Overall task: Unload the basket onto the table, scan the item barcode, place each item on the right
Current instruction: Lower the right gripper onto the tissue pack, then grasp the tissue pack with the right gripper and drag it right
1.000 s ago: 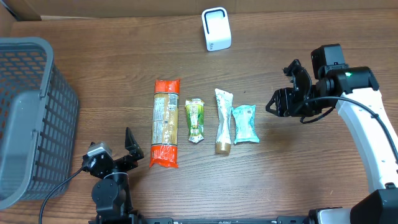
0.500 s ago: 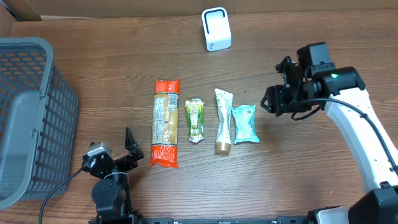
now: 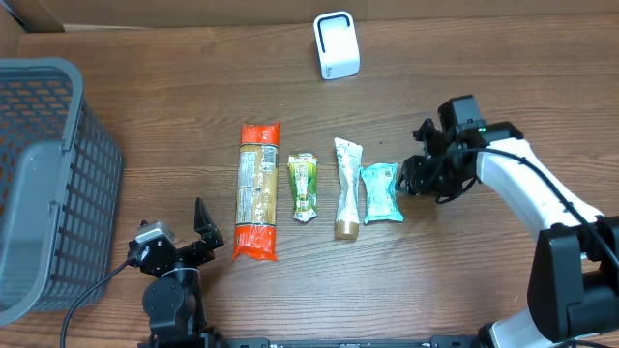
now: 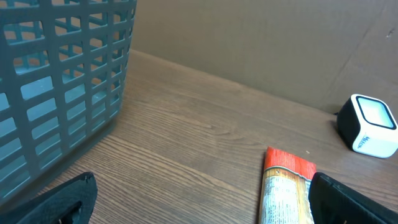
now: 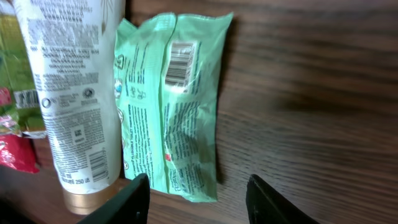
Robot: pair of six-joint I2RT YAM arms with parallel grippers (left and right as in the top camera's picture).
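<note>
The right claw [image 5: 198,183] is hovering at the 3 o'clock side of the pouch [image 3: 379,191]. Its two fingers are standing apart and gripping nothing. In the wrist view the fingers are straddling the pouch's near end, and whether either is touching it cannot be told.

The pouch is lying flat on the tabletop [image 3: 464,280], pale green, printed side up. Its barcode [image 5: 180,62] is showing near the far end. The pouch is sitting at the 3 o'clock end of a row of four items running across the middle of the tabletop. At its 9 o'clock a white tube [image 3: 347,188] is lying right against it, gold cap pointing to 6 o'clock. Further towards 9 o'clock a small green sachet [image 3: 304,187] is lying, and beyond it a long orange pack [image 3: 258,190], each a little apart from the next.

The scanner [image 3: 336,45], a white box, is standing near the tabletop's 12 o'clock edge, well apart from the row. A grey mesh basket [image 3: 92,184] is sitting at 9 o'clock.

The left claw [image 3: 179,242] is resting at 7 o'clock, near the pack's lower end but apart from it. Its fingers are spreading wide and holding nothing. Its wrist camera is looking out over the basket wall, the pack's red end and the scanner.
</note>
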